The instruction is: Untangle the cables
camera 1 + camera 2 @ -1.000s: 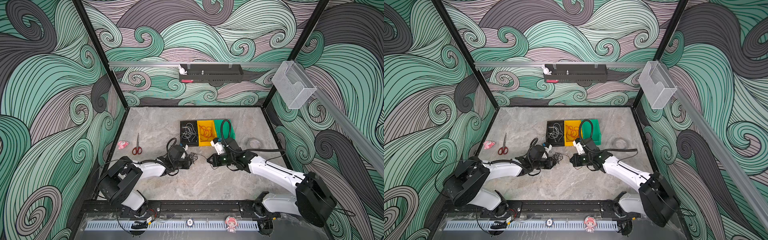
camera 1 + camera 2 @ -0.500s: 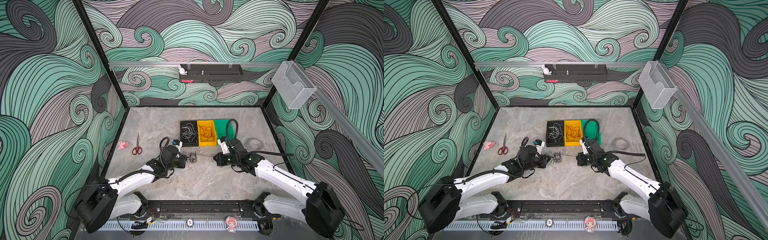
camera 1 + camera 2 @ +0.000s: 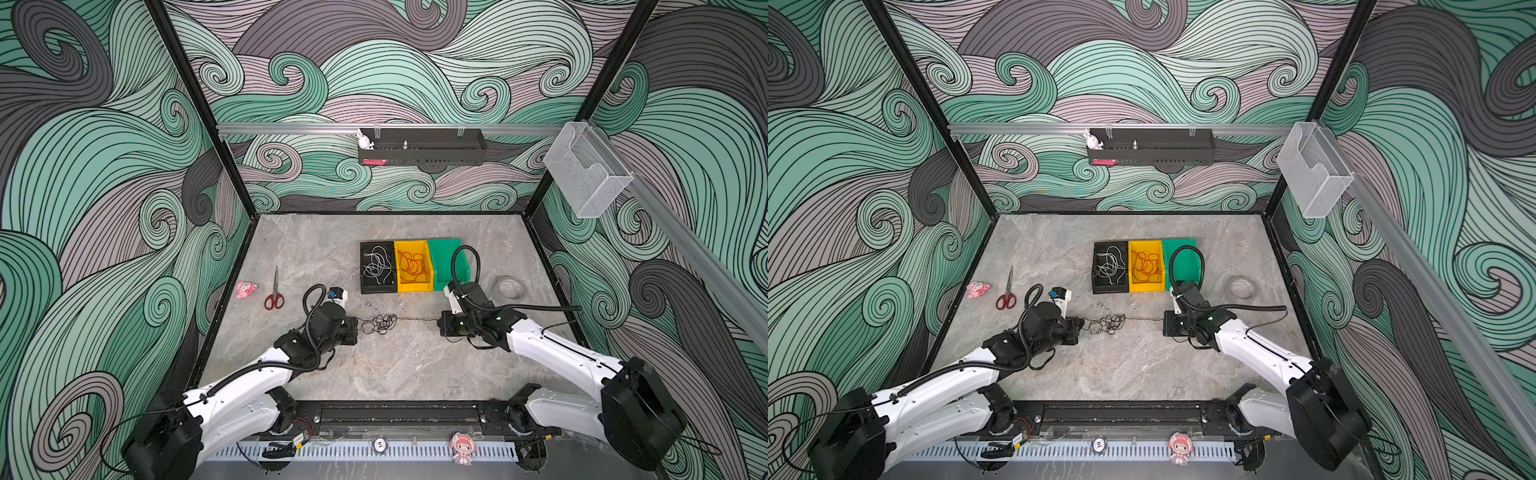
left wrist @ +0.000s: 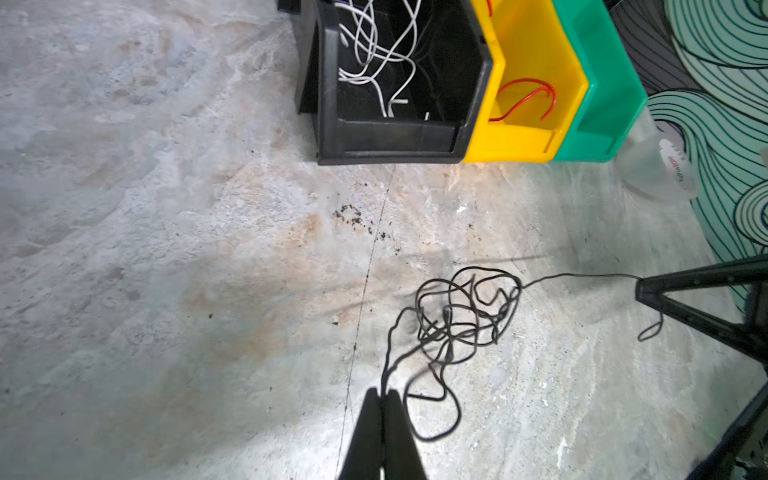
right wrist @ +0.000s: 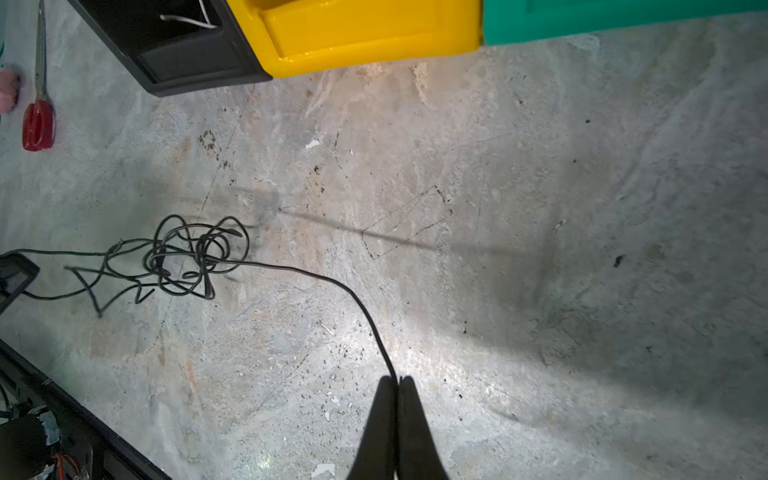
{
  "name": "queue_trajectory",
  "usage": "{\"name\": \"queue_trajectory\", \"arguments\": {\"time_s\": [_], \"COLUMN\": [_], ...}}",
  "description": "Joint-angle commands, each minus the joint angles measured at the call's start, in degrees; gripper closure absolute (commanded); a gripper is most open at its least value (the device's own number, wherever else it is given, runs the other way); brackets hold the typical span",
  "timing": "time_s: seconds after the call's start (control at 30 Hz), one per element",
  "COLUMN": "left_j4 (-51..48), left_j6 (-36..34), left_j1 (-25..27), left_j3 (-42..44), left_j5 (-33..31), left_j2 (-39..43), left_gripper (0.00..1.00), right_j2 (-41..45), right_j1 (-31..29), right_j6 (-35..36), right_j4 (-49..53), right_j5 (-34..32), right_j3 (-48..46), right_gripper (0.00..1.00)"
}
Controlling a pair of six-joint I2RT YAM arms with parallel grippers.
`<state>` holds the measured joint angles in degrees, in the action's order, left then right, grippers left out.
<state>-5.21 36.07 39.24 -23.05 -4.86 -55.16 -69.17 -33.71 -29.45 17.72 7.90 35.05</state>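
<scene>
Grippers have pulled apart since a second ago; the tangle is now strung out between them. The left gripper point(image 4: 383, 392) is clamped on one strand of the thin black cable point(image 4: 461, 320), and the right gripper point(image 5: 397, 379) is pinched tight on the other (that run is nearly taut). The knot sits nearer the left; can't tell if it touches the grey marble tabletop point(image 3: 395, 374). The white cables point(image 3: 376, 266) are in the black plastic bin point(image 3: 378, 289), the red cables point(image 3: 411, 266) in the yellow plastic bin point(image 3: 413, 287).

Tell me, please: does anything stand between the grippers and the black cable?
Nothing visible does. The left gripper and the right gripper are both shut on the black cable; its tangle lies between them.
</scene>
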Motion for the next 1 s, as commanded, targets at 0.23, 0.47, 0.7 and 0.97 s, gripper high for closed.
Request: {"name": "queue_trajectory", "arguments": {"time_s": [0.23,0.47,0.7,0.97], "left_j4": [-11.27,-16.26,-10.49,-9.19], "left_j6": [9.61,12.18,11.28,9.09], "left_j1": [-1.45,-2.78,-3.12,-3.13], "left_j3": [-0.06,0.19,2.37,0.78], "left_j5": [-12.98,-17.2,-12.37,-7.24], "left_j2": [2.15,6.23,6.86,4.88], "left_gripper": [1.0,1.0,1.0,0.85], "right_j2": [0.58,2.7,-0.2,-1.07], "right_j1": [2.21,6.14,6.22,2.28], "right_j6": [-1.97,-3.97,-1.86,-0.67], "right_j4": [2.48,4.34,0.94,0.01], "right_j5": [-5.38,-8.43,1.39,3.2], "right_j3": [-1.98,-3.3,-2.53,-1.52], "right_gripper": [0.94,0.94,0.91,0.8]}}
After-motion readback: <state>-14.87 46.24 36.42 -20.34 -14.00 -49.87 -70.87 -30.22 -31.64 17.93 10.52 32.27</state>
